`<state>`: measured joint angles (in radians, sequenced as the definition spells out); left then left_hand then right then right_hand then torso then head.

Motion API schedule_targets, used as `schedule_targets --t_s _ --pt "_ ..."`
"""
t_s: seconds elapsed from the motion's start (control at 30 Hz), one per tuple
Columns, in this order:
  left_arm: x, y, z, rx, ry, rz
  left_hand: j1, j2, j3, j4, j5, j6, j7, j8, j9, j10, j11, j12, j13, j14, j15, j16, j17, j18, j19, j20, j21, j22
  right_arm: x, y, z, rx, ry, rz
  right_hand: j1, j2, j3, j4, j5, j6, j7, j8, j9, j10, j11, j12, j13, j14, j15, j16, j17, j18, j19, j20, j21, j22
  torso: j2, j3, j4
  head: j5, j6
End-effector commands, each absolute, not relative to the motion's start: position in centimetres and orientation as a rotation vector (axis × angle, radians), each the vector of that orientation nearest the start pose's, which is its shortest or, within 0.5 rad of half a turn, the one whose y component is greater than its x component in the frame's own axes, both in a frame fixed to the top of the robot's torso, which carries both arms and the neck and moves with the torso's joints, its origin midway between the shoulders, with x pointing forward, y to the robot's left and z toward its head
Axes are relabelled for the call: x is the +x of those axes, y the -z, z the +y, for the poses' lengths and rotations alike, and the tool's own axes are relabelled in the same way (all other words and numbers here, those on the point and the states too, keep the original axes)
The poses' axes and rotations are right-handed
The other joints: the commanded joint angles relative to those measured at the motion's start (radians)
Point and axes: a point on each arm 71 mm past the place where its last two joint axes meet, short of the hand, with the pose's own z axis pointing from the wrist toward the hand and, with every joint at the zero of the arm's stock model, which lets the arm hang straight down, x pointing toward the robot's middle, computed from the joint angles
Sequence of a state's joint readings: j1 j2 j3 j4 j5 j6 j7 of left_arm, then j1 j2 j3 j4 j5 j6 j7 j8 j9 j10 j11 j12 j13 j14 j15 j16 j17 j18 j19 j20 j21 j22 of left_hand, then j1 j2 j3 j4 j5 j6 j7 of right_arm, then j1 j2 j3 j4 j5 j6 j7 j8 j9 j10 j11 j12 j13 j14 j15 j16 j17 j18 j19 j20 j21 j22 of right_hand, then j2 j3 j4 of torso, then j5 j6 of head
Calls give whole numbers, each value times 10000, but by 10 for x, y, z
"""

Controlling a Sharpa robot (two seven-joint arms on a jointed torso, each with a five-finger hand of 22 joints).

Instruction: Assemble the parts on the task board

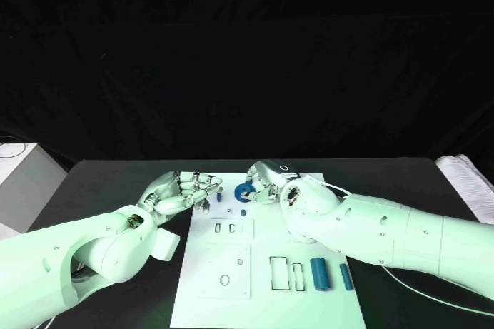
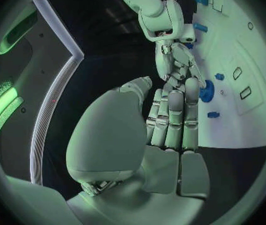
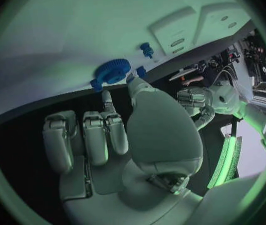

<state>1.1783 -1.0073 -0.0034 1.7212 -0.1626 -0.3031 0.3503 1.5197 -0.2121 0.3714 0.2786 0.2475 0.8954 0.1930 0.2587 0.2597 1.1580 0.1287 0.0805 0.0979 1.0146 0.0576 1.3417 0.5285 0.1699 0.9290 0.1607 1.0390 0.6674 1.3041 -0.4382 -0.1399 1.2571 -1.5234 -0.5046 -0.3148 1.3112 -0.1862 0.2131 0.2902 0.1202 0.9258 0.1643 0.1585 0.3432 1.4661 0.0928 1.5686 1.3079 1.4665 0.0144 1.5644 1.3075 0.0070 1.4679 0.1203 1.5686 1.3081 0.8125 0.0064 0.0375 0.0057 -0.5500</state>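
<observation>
The white task board (image 1: 270,295) lies in the middle of the black table. A blue gear (image 1: 244,193) sits at its far end, also seen in both wrist views (image 2: 206,91) (image 3: 112,72). My right hand (image 1: 270,180) (image 3: 108,135) hovers just beside the gear, holding nothing. My left hand (image 1: 185,190) (image 2: 170,120) hovers just left of the gear, fingers side by side and holding nothing. Small blue pegs (image 1: 218,198) (image 1: 243,212) stand near the gear. Two blue cylinders (image 1: 320,273) (image 1: 346,277) lie at the board's near right.
Rectangular and oval cut-outs (image 1: 280,270) mark the board's near half. A white box (image 1: 26,183) stands off the table's left side and a pale cloth (image 1: 468,183) at the right edge. A thin cable (image 1: 432,295) trails under my right arm.
</observation>
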Motion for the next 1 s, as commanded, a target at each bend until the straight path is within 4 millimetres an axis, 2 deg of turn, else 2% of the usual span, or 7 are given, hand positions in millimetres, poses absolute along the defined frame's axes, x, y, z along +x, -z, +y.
schedule_targets --t_s 0.03,0.2,0.4,0.5,0.63,0.77,1.0 --pt "449 157 224 -9440 15669 14934 -5 78 53 6 -37 -62 7 -55 18 -106 7 -27 13 5 46 -61 28 115 -70 -15 69 16 526 169 -72 -1688 -5901 15164 38 244 115 -52 -6 164 -43 87 25 1047 -118 22 2629 1043 -38 64 2633 -70 1029 -29 22 2627 -6 3 0 -10 -9" --pt "449 157 225 -9447 15650 14929 -5 78 53 6 -37 -62 7 -55 18 -106 7 -27 13 5 46 -61 28 115 -70 -15 69 16 525 168 -74 -1526 -5985 14981 4 356 209 -59 -13 314 -94 162 50 1047 -163 22 2629 1043 -83 64 2633 -70 1029 -69 22 2627 -12 14 -32 -4 9" --pt "450 157 228 -9467 15585 14898 -5 78 53 6 -37 -62 7 -55 18 -106 7 -27 13 5 46 -61 28 115 -70 -15 69 16 521 160 -88 -908 -6492 13960 -91 -26 33 -62 -19 -115 22 -108 -59 1047 -79 22 2629 1043 -24 64 2633 -70 1029 -52 22 2627 -66 22 -119 -3 64" --pt "452 158 229 -9483 15535 14878 -5 78 53 6 -37 -62 7 -55 18 -106 7 -27 13 5 46 -61 28 115 -70 -15 69 16 517 155 -99 -646 -6852 13795 -122 -78 -35 -38 -17 -154 41 -138 -70 1047 -61 22 2629 1043 -7 64 2633 -70 1029 -37 22 2627 -112 37 -138 -1 84" --pt "454 159 231 -9505 15466 14849 -5 78 53 6 -37 -62 7 -55 18 -106 7 -27 13 5 46 -61 28 115 -70 -15 69 16 512 146 -122 -364 -7411 13977 -124 -45 -43 -31 -6 -148 45 -140 -70 1047 -54 22 2629 1043 1 64 2633 -70 1029 -28 22 2627 -165 42 -150 -38 121" --pt "456 160 233 -9520 15404 14809 -5 78 53 6 -37 -62 7 -55 18 -106 7 -27 13 5 46 -61 28 115 -70 -15 69 16 506 138 -152 -61 -7896 14545 220 44 79 -168 -5 -100 47 -133 -63 1042 -50 18 2624 1043 9 64 2633 -70 1029 -7 22 2627 -217 58 -190 -58 105" --pt "458 160 232 -9487 15456 14789 -5 71 73 0 -35 -79 11 -60 28 -125 12 -27 18 -25 52 -83 -14 118 -98 -9 82 14 498 130 -204 235 -8232 15223 1041 43 421 -627 -12 -16 59 -136 -65 979 -41 -38 2562 1043 -12 64 2633 -70 1029 -19 22 2627 -279 84 -281 -188 113"
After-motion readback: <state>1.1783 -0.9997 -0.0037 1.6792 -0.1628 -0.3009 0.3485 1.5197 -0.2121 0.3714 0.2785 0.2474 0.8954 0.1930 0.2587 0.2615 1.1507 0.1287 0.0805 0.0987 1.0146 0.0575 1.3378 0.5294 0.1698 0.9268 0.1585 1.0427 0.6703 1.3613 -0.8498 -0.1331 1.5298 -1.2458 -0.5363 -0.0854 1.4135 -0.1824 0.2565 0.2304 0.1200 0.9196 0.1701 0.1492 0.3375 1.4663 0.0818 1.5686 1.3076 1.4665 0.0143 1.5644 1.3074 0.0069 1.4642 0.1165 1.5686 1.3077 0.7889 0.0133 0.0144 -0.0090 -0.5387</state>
